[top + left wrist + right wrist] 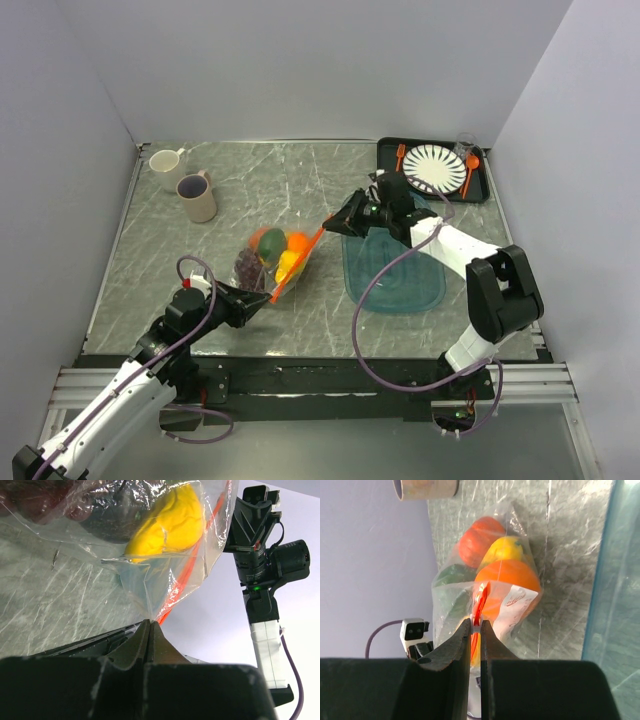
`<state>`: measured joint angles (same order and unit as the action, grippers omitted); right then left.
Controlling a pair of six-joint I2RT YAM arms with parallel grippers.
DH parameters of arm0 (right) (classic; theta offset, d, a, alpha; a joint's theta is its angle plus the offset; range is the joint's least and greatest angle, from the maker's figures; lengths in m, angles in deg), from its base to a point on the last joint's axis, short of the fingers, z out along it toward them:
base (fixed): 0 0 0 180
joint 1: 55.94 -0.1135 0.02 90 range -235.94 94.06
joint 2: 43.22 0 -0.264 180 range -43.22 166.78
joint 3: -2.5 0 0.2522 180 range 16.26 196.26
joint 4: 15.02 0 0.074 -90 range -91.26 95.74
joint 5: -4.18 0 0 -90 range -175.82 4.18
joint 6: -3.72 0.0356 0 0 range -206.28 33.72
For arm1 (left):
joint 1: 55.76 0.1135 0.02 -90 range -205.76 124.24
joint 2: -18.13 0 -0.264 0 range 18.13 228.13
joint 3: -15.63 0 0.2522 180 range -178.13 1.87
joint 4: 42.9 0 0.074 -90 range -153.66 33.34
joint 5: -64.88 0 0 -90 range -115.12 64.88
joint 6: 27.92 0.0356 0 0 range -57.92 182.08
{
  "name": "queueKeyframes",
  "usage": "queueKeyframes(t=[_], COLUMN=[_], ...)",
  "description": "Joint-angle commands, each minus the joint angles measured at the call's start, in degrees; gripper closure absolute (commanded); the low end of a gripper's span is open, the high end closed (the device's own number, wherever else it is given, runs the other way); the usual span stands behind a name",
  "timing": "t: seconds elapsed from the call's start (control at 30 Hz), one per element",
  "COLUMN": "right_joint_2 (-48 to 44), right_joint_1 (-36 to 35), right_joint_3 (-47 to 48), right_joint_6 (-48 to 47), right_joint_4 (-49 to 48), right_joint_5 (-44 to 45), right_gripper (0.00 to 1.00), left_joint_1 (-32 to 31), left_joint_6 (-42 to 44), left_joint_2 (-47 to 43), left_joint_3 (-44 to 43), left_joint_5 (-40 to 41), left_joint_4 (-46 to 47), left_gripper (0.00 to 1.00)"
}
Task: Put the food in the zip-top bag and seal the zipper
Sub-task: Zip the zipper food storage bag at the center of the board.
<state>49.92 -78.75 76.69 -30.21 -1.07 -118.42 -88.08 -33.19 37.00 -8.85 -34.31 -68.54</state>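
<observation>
Both zipper [298, 264] ends pinched, by left fingers [134, 642] and right fingers [456, 645] (food [507, 577] in zip-top bag [520, 602] partly lost to glare).

Overhead from behind, down onto whole worktop [300, 190]; wrist views close, facing each other, sharing the zip-top bag [517, 602].

Fruit and zipper partly out of sight

Left wrist view: the dark purple toy grape bunch [35, 505] runs off the top edge, and the thin orange-red zipper strip [172, 600] vanishes into the left end effector [150, 624] — the right wrist view crops the beige ceramic mug [425, 487].
</observation>
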Motion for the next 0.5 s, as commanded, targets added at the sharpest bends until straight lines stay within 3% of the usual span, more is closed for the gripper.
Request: queueKeyframes(t=[0.0, 0.47], right_joint_2=[0.63, 1.69], right_joint_1=[2.77, 5.4], right_joint_3=[3.65, 4.79], right_joint_6=[-0.44, -0.61], right_joint_4=[-4.84, -4.05], right_joint_5=[3.33, 4.21], right_gripper=[0.96, 0.96], left_joint_1=[-0.12, -0.03], left_joint_6=[1.04, 1.04], left_joint_2=[0.29, 1.69], left_joint_3=[-0.35, -0.44], left_joint_5=[-0.74, -0.92], left_joint_4=[-0.78, 0.54], left_gripper=[0.99, 0.99])
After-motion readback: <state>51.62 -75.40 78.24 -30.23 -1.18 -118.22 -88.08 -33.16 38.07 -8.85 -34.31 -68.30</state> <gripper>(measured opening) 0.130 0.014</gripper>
